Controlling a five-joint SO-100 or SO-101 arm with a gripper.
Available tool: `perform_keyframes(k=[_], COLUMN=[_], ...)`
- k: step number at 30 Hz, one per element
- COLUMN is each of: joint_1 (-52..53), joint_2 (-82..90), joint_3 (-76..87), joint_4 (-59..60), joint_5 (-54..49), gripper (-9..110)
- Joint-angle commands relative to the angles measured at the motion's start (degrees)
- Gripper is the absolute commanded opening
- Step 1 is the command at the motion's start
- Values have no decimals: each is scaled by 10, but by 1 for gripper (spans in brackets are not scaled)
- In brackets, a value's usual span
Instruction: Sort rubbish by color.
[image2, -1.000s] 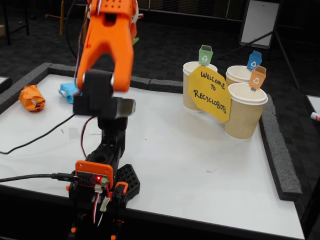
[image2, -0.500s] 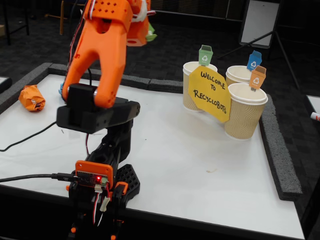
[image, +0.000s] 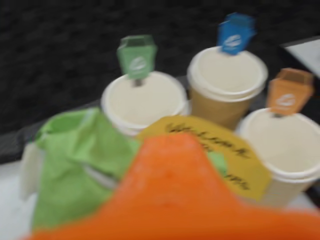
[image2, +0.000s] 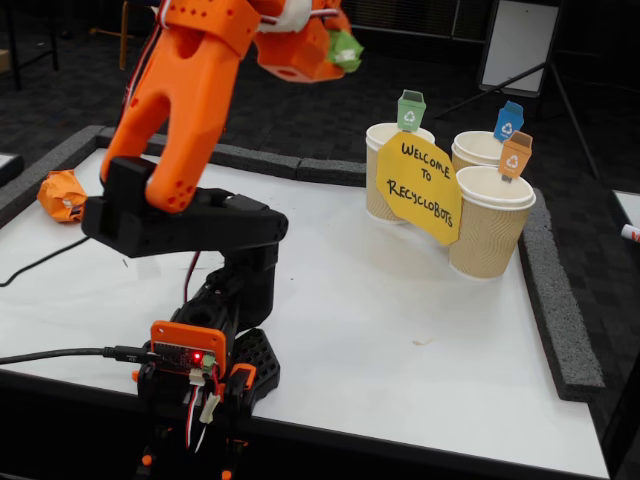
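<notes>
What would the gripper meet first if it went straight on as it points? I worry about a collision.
Probably the cup with the green tag: the gripper, shut on the green wad, faces it, though depth is unclear.

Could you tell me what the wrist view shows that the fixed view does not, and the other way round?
Only the wrist view looks down onto the flat white lid of the cup with the green tag.

Only the fixed view shows the orange wad lying at the table's left edge, and the arm's base.

Both show the green wad held in the gripper, the three cups, their green, blue and orange tags, and the yellow sign.
</notes>
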Motion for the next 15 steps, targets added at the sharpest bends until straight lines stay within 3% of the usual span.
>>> perform_keyframes(k=[1,15], joint_1=[55,81], joint_2=[11,11], joint_3=[-63,-122], joint_4=[2,63], joint_5=[-14,-14], gripper=[0,0])
